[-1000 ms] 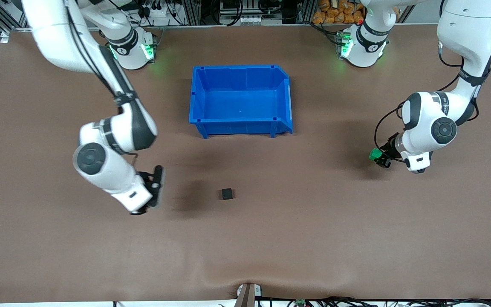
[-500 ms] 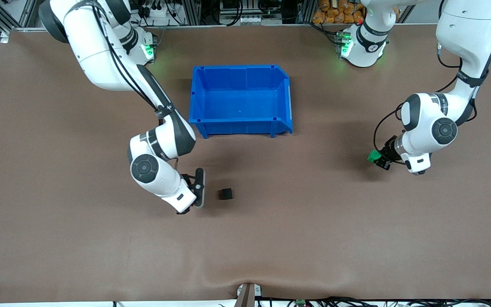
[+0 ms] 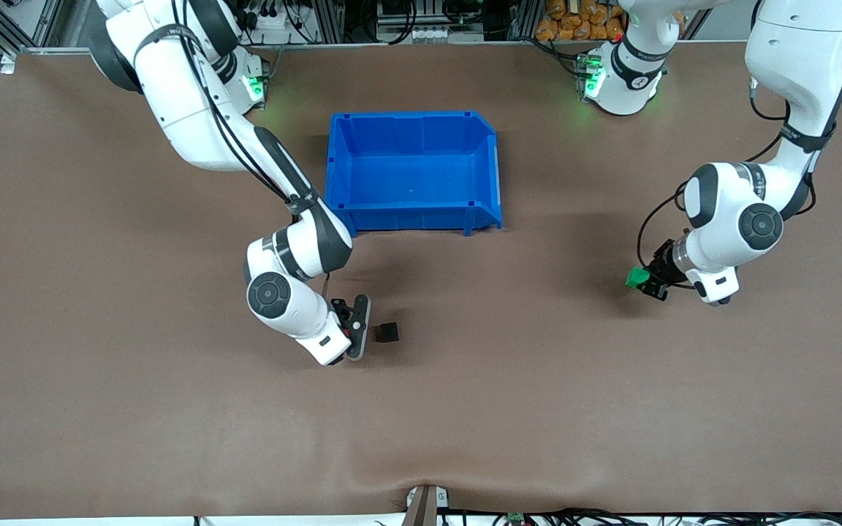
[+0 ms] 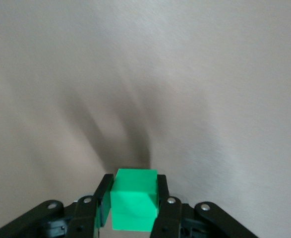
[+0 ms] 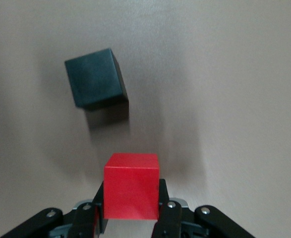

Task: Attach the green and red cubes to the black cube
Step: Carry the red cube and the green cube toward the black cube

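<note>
The black cube [image 3: 388, 332] lies on the brown table, nearer the front camera than the blue bin. It also shows in the right wrist view [image 5: 95, 85]. My right gripper [image 3: 357, 330] hangs low just beside it, toward the right arm's end, and is shut on the red cube [image 5: 131, 192]. A small gap separates the red cube from the black cube. My left gripper [image 3: 642, 282] is over bare table toward the left arm's end and is shut on the green cube [image 3: 635, 277], which also shows in the left wrist view [image 4: 134, 198].
The blue bin [image 3: 412, 218] stands open and empty in the middle of the table, toward the robots' bases. Bare brown table [image 3: 509, 380] surrounds the black cube.
My right gripper has swept with the red cube from the right arm's end toward the black cube and now sits close beside it. My left gripper has drifted slightly with the green cube.
</note>
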Robot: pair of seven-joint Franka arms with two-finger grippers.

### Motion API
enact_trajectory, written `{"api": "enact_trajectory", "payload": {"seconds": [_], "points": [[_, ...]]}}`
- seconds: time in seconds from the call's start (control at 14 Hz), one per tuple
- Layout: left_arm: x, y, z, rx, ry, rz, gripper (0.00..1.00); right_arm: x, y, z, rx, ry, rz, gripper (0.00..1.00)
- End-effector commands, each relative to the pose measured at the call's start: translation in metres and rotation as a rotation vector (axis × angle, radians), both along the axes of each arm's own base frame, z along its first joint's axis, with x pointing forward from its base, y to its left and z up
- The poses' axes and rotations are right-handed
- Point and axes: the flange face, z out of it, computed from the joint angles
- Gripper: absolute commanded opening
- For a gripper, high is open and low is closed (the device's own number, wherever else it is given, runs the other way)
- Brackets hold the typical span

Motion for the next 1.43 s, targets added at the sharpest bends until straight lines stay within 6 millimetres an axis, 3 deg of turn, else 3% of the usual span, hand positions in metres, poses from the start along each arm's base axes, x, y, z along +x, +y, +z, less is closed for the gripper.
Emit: {"api": "enact_trajectory", "payload": {"seconds": [0.0, 0.43, 0.5, 0.57, 0.79, 1.0, 1.36], "points": [[0.018, -0.022, 0.003, -0.015, -0.020, 0.071, 0.00, -0.002, 0.019, -0.013, 0.032, -0.005, -0.021, 0.00], [0.046, -0.061, 0.014, -0.028, -0.061, 0.159, 0.00, -0.026, 0.058, -0.022, 0.026, 0.016, -0.013, 0.00], [0.049, -0.071, 0.015, -0.031, -0.065, 0.169, 0.00, -0.031, 0.065, -0.023, 0.022, 0.017, 0.004, 0.19], [0.052, -0.081, 0.016, -0.035, -0.070, 0.182, 0.00, -0.031, 0.066, -0.022, 0.023, 0.016, 0.005, 0.97], [0.061, -0.112, 0.021, -0.045, -0.084, 0.223, 0.00, -0.030, 0.062, -0.020, 0.020, 0.020, 0.006, 1.00], [0.064, -0.149, 0.026, -0.054, -0.085, 0.274, 0.00, -0.030, 0.055, -0.002, -0.001, 0.063, 0.007, 1.00], [0.072, -0.231, 0.037, -0.103, -0.101, 0.318, 0.00, -0.023, -0.011, 0.053, -0.060, 0.205, -0.038, 1.00]]}}
